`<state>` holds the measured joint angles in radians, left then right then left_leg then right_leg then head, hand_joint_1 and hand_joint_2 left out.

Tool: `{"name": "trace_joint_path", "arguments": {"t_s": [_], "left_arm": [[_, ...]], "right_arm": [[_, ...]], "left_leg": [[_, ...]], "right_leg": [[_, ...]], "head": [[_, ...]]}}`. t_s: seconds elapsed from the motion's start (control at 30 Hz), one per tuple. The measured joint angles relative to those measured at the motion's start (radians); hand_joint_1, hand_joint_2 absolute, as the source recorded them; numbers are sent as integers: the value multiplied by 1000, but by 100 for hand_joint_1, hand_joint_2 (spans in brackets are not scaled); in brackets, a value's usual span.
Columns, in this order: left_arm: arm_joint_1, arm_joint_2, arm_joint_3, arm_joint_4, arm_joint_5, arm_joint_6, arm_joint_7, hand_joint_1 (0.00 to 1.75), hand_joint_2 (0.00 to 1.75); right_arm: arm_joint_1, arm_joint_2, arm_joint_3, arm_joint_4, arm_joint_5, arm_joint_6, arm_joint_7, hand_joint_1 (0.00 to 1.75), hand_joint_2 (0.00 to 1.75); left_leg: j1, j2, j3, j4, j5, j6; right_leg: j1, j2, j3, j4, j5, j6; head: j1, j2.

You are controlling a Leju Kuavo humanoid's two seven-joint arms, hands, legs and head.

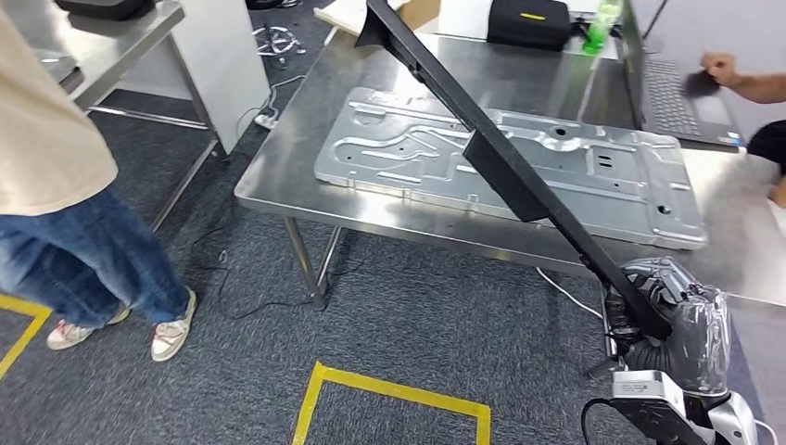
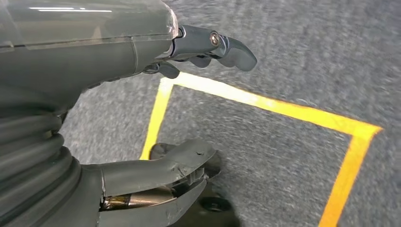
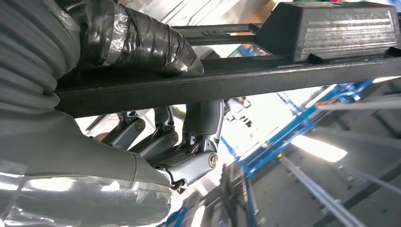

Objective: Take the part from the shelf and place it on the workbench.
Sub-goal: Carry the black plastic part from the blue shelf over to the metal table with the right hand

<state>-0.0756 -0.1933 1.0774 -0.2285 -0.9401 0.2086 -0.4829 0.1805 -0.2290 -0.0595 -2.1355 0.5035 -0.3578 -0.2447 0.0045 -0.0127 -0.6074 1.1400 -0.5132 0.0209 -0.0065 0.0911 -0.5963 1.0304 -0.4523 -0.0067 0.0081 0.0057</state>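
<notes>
My right hand (image 1: 669,326), wrapped in clear plastic, grips the near end of a long black bar-shaped part (image 1: 482,148). The part slants up and away over the steel workbench (image 1: 278,171), its far end above the bench's back. In the right wrist view the fingers (image 3: 198,127) curl around the black part (image 3: 246,82), with a blocky piece fixed to it further along. A pressed silver metal panel (image 1: 593,181) lies flat on the workbench under the part. My left hand (image 2: 189,109) hangs over the grey carpet with thumb and fingers apart, holding nothing.
A person in jeans (image 1: 83,250) stands at the left. Another person's hand (image 1: 718,69) works a laptop (image 1: 672,97) at the bench's far right. A black case (image 1: 528,20) and green bottle (image 1: 601,32) sit at the back. Yellow floor tape (image 1: 389,389) marks the carpet. A second table (image 1: 111,46) stands back left.
</notes>
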Motion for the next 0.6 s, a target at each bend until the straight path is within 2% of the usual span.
{"name": "trace_joint_path", "arguments": {"t_s": [0.03, 0.07, 0.13, 0.17, 0.23, 0.3, 0.37, 0.4, 0.53, 0.57, 0.6], "left_arm": [[-2, 0, 0, 0, 0, 0, -1, 0, 175], [-4, 0, 1, 0, 1, 0, -1, 0, 175], [-8, 0, 2, 0, 1, -1, -2, 0, 175], [-9, 0, 2, 0, 2, -1, -2, 0, 175], [-10, 0, 2, 0, 2, -1, -2, 0, 175], [-7, 0, 3, 0, 2, -1, -2, 0, 175], [-3, 0, 3, 0, 2, -1, -2, 0, 175], [-2, 0, 3, 0, 2, -1, -2, 0, 175], [-1, 0, 3, 0, 2, -1, -2, 0, 175], [-1, 0, 4, 0, 2, -1, -2, 0, 175], [-1, 0, 4, 0, 2, -2, -2, 0, 175]], "right_arm": [[1, 2, 0, 0, 1, 0, 1, 175, 175], [1, 3, 0, 0, 2, 0, 1, 175, 175], [4, 5, -3, 0, 4, -1, 2, 175, 175], [6, 6, -4, 0, 5, -2, 2, 175, 175], [10, 8, -8, 0, 6, -2, 2, 175, 175], [9, 9, -11, 0, 6, -2, 2, 175, 175], [8, 11, -11, 0, 6, -2, 2, 175, 175], [8, 11, -11, 0, 6, -2, 2, 175, 175], [9, 12, -11, 0, 6, -2, 3, 175, 175], [9, 12, -11, 0, 6, -2, 3, 175, 175], [9, 13, -11, 0, 6, -2, 3, 175, 175]], "left_leg": [[1, -11, 19, -51, 21, 3], [0, -19, 29, -82, 30, 5], [-2, -20, 34, -97, 30, 11], [-2, -16, 37, -102, 34, 17], [-1, -8, 40, -112, 42, 30], [-1, 0, 41, -116, 46, 35], [-3, 8, 41, -116, 46, 37], [-4, 10, 40, -116, 45, 37], [-4, 13, 41, -116, 45, 37], [-4, 16, 41, -116, 44, 36], [-4, 19, 42, -116, 43, 35]], "right_leg": [[1, 9, -2, 4, -2, 4], [1, 15, -5, 8, -4, 8], [-1, 26, -9, 8, -3, 21], [-3, 24, -9, 8, -4, 26], [-3, -13, -23, 38, -26, 34], [-5, -61, -69, 139, -84, 41], [-8, -78, -119, 243, -130, 47], [-9, -80, -131, 268, -138, 48], [-9, -81, -136, 276, -133, 49], [-10, -83, -129, 262, -119, 50], [-10, -84, -108, 220, -91, 49]], "head": [[0, 0], [0, 0], [0, 0], [0, 0], [1, 0], [1, 0], [1, 0], [1, 0], [1, 0], [1, 0], [1, 0]]}}
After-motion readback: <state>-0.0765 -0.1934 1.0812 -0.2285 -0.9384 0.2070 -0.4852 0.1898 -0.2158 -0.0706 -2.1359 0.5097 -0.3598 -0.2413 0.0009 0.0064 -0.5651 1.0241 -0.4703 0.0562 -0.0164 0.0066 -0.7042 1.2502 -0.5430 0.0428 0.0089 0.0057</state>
